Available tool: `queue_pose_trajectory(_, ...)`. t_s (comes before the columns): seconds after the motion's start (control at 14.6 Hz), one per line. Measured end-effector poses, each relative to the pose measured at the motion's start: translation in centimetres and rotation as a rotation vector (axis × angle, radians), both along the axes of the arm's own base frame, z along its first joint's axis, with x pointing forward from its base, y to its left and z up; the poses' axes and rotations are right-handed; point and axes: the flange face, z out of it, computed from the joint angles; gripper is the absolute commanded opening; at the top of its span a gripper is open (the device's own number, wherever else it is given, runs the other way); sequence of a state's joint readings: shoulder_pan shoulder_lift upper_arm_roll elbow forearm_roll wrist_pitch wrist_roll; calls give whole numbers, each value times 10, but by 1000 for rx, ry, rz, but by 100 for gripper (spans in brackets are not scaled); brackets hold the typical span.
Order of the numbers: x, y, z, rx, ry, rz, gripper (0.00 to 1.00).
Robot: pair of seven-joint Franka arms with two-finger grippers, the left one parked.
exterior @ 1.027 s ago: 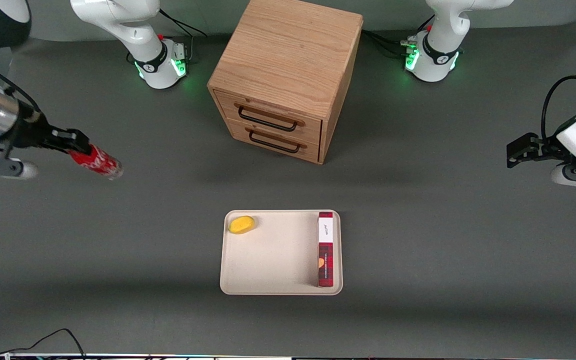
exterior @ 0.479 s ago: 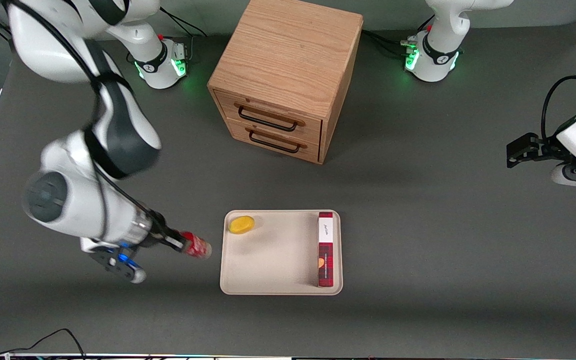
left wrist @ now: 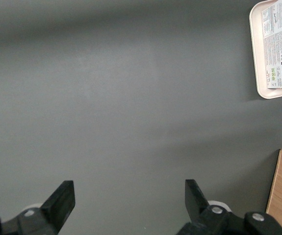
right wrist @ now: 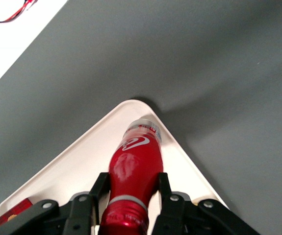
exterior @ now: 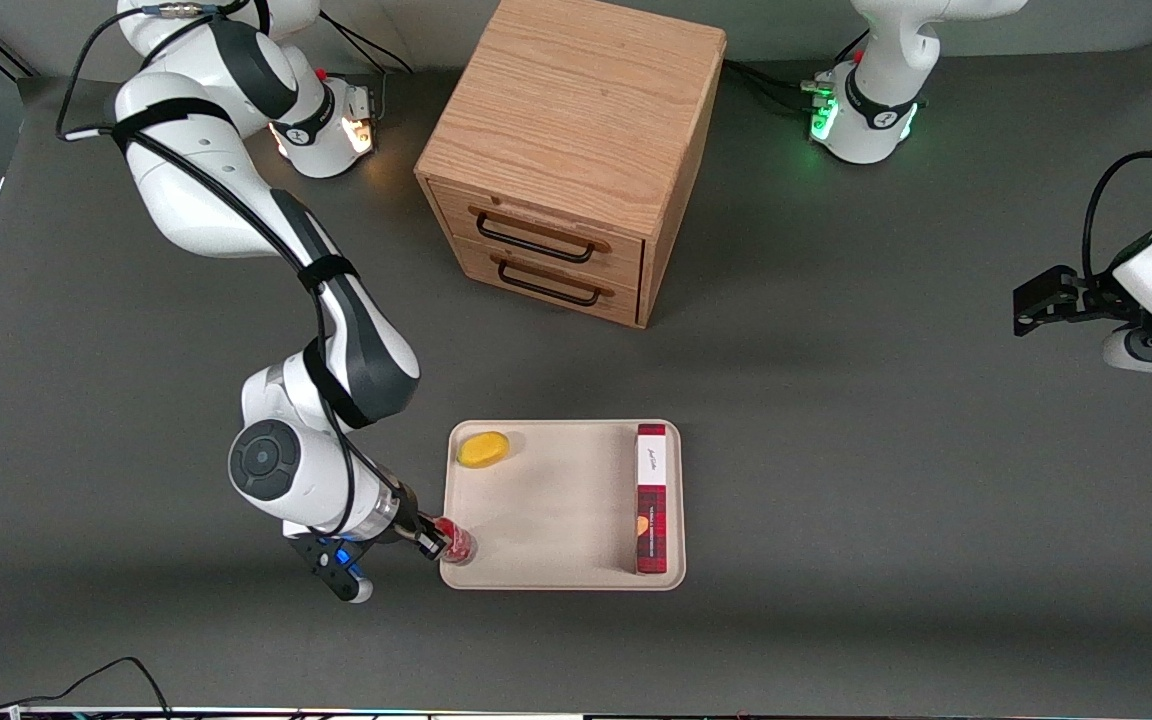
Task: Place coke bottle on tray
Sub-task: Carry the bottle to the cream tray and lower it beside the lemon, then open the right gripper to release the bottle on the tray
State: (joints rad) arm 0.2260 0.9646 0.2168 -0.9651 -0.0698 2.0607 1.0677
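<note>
My right gripper (exterior: 436, 542) is shut on the coke bottle (exterior: 458, 546), a slim red bottle with white script and a clear base. It holds the bottle over the corner of the cream-beige tray (exterior: 556, 510) that is nearest the front camera and toward the working arm's end. In the right wrist view the black fingers (right wrist: 99, 188) clamp the bottle (right wrist: 135, 169) at its shoulder, and its clear base points at the tray's rounded corner (right wrist: 145, 110). I cannot tell whether the base touches the tray.
On the tray lie a yellow oval object (exterior: 483, 449) and a long red plaid box (exterior: 651, 498). A wooden two-drawer cabinet (exterior: 576, 150) stands farther from the front camera than the tray. A cable (exterior: 96, 680) lies near the table's front edge.
The right arm has swung in from the working arm's end of the table toward the front camera, carrying the bottle from well off the tray to the tray's near corner.
</note>
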Motion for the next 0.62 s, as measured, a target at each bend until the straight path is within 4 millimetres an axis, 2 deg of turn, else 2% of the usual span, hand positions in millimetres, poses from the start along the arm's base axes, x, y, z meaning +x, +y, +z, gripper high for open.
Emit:
queue_pose_trajectory(0.07,0,2,-4,1,2,-2,91)
queue_pose_trajectory(0.14,0,3,-2,3,-1,-4,100)
queue_pose_trajectory(0.41,1,1,10,0,9,-4,100)
queue_pose_trajectory(0.48,-1,1,21,-10,25,2,100)
queue_pose_trajectory(0.55,-5,-1,41,-34,45,22,100)
queue_pose_trajectory(0.62,-14,-4,70,-61,70,65,100)
